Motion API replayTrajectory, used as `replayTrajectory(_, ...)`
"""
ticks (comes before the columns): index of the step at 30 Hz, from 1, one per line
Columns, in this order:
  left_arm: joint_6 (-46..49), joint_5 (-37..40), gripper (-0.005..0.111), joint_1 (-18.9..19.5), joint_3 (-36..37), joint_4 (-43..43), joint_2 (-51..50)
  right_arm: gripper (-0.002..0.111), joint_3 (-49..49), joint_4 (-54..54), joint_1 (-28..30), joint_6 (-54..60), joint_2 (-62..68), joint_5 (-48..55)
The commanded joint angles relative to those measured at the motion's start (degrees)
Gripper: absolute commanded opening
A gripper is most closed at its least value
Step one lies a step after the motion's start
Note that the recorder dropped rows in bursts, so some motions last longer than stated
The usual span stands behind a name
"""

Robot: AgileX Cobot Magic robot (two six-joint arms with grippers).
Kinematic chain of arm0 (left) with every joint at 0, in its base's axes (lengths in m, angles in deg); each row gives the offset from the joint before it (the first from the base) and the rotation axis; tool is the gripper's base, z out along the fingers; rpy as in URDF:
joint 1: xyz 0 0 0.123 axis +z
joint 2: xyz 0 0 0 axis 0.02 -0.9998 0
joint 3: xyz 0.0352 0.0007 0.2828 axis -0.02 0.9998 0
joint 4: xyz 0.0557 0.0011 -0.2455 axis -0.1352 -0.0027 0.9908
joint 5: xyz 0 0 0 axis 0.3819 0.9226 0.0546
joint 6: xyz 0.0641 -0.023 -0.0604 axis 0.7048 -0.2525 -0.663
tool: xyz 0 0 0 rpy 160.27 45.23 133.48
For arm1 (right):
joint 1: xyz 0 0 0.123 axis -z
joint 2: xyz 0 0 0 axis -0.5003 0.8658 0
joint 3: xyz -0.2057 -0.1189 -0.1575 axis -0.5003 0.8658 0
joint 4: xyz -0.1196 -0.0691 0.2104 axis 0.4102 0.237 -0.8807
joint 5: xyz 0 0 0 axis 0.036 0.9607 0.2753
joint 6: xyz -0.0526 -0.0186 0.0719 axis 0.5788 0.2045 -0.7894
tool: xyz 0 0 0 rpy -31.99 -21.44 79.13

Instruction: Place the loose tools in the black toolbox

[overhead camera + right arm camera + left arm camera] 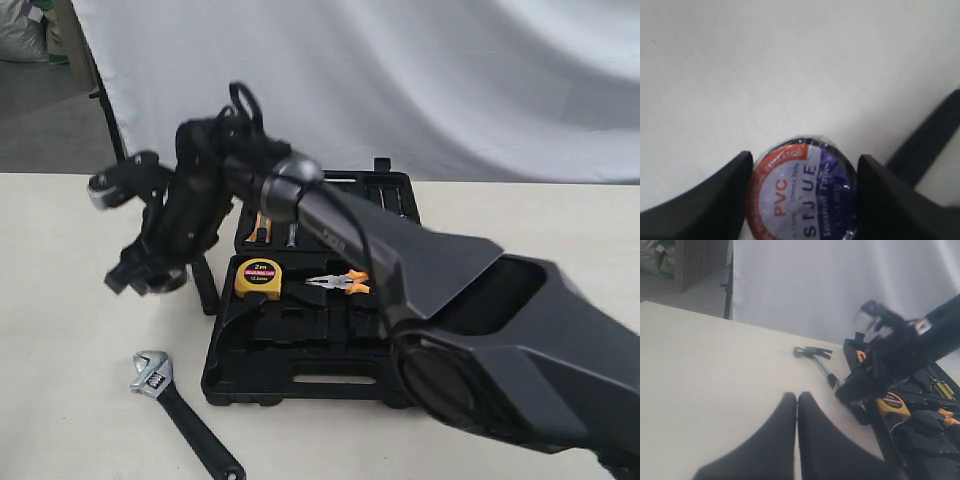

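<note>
My right gripper is shut on the small black tape roll, one finger on each side of its red, white and blue label. In the exterior view this gripper hangs just left of the open black toolbox. The adjustable wrench lies on the table in front of the toolbox's left corner. The claw hammer lies beside the toolbox, its shaft partly hidden under the right arm. My left gripper is shut on nothing, over bare table.
A yellow tape measure and orange-handled pliers sit in the toolbox recesses. The right arm crosses over the toolbox and hides much of it. A white curtain hangs behind the table.
</note>
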Motion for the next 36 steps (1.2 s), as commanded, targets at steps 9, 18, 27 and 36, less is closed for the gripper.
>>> replayTrajectory(9,-0.27,-0.41,0.001,1.45,-0.15,-0.25,0.18,0.000,2.73,-1.10,12.31,-3.41,-9.95,7.81)
replayTrajectory(18,-0.27,-0.41,0.001,1.45,-0.15,-0.25,0.18,0.000,11.23,-6.45,21.71,0.51,-9.95,7.81)
replayTrajectory(27,-0.27,-0.41,0.001,1.45,-0.15,-0.25,0.18,0.000,15.65,-6.24,23.77,6.32,-6.20,-1.34)
replayTrajectory(36,-0.27,-0.41,0.001,1.45,-0.15,-0.25,0.18,0.000,15.52,-6.12,23.77,6.08,-2.16,-12.40)
